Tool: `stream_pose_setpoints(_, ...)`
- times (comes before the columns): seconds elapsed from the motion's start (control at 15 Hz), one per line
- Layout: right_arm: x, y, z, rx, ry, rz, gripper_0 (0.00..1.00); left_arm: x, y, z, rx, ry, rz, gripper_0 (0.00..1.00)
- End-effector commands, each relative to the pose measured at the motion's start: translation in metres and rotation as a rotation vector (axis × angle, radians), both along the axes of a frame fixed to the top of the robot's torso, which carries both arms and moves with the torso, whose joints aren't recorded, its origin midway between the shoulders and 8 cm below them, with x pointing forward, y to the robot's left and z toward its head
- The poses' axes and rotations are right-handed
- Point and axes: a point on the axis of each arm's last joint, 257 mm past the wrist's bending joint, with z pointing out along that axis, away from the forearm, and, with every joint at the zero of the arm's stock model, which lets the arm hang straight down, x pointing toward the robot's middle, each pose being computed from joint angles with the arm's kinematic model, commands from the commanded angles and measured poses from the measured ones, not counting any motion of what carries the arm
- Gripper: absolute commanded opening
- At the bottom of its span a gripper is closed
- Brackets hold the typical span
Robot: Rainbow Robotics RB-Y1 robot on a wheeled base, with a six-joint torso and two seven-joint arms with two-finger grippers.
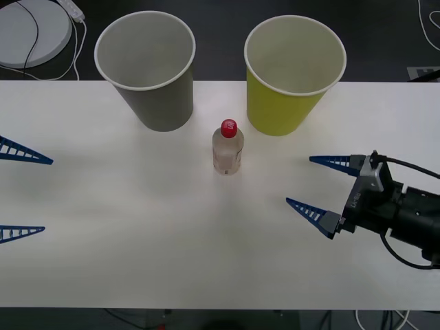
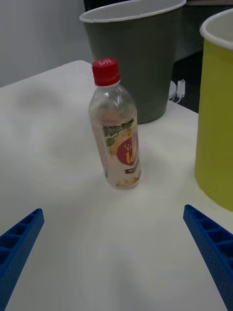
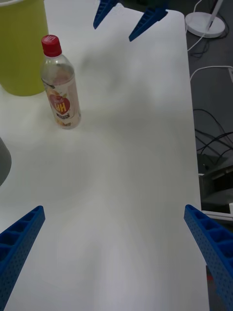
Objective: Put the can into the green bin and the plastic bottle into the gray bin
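The plastic bottle (image 1: 227, 148) stands upright on the white table, red cap up, just in front of the gap between the two bins. Behind it to the left stands the gray bin (image 1: 161, 103), and to the right the green bin (image 1: 282, 110); both are upright. My right gripper (image 1: 298, 180) is open, low over the table right of the bottle, fingers pointing toward it. In the right wrist view the bottle (image 2: 115, 141) stands ahead between the spread fingers. My left gripper (image 1: 48, 196) waits open at the left edge. The can is out of view.
A white round base (image 1: 31, 31) with cables lies on the floor beyond the table's far left corner. Bare table (image 1: 151, 234) stretches in front of the bottle. More cables (image 3: 213, 141) run on the floor past the table's edge.
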Motion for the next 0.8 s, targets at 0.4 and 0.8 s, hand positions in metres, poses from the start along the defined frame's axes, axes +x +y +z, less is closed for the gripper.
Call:
stream_pose_setpoints(0.4,0.033,0.036,-0.021,0.044,-0.031,-0.024,1.0,0.0,0.0,0.0,0.0,0.0,0.0,1.0)
stream_pose_setpoints(0.8,0.052,0.061,-0.018,0.022,-0.089,-0.034,1.0,0.0,0.0,0.0,0.0,0.0,0.0,1.0)
